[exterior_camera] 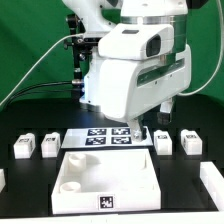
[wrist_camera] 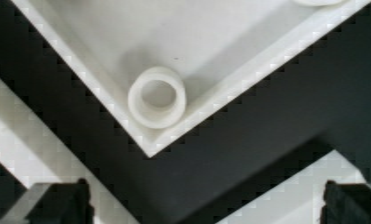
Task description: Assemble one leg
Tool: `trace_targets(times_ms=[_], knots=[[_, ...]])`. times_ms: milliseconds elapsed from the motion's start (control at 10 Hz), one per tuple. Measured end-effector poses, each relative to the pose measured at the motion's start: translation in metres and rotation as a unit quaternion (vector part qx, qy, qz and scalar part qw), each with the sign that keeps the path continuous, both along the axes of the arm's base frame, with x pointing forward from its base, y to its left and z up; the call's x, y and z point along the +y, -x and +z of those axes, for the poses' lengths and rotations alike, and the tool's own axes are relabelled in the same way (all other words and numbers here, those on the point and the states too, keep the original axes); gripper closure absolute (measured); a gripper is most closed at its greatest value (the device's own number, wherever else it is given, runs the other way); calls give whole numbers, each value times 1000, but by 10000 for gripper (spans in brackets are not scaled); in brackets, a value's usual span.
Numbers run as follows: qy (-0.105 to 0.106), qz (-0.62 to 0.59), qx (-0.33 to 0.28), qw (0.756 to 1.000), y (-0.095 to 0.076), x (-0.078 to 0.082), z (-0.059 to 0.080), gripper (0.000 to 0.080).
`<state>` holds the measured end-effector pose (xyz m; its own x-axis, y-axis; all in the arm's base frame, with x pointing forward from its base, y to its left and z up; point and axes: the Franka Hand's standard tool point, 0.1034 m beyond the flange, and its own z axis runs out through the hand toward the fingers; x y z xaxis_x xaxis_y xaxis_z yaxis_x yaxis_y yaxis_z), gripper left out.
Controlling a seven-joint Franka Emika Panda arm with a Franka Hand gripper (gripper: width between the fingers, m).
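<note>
Several legs, small white blocks with black tags, stand in a row on the black table: two at the exterior view's left (exterior_camera: 25, 147) (exterior_camera: 48, 143) and two at its right (exterior_camera: 162, 140) (exterior_camera: 189, 141). The large white square tabletop panel (exterior_camera: 110, 172) lies at the front. My gripper (exterior_camera: 137, 129) hangs over the panel's near right corner. In the wrist view my gripper (wrist_camera: 207, 206) is open and empty, its dark fingertips (wrist_camera: 57, 205) wide apart above a corner of the panel (wrist_camera: 217, 60) with a round socket (wrist_camera: 157, 97).
The marker board (exterior_camera: 100, 138) lies flat behind the panel. A white part (exterior_camera: 211, 176) shows at the exterior view's right edge and another (exterior_camera: 2, 180) at its left edge. Cables hang behind the arm against the green backdrop.
</note>
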<state>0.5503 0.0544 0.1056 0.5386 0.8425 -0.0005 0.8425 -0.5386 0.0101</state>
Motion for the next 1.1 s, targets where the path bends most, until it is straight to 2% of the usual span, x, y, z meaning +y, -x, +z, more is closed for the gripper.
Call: trace_targets(times_ms=[200, 500, 700, 900, 1100], knots=[[2, 158, -1, 987, 39, -15, -14, 150], [-2, 308, -3, 951, 83, -38, -48, 150], [-6, 300, -1, 954, 90, -46, -62, 150], [-12, 288, 5, 957, 109, -56, -80, 150], [-14, 277, -2, 961, 112, -66, -94, 150]])
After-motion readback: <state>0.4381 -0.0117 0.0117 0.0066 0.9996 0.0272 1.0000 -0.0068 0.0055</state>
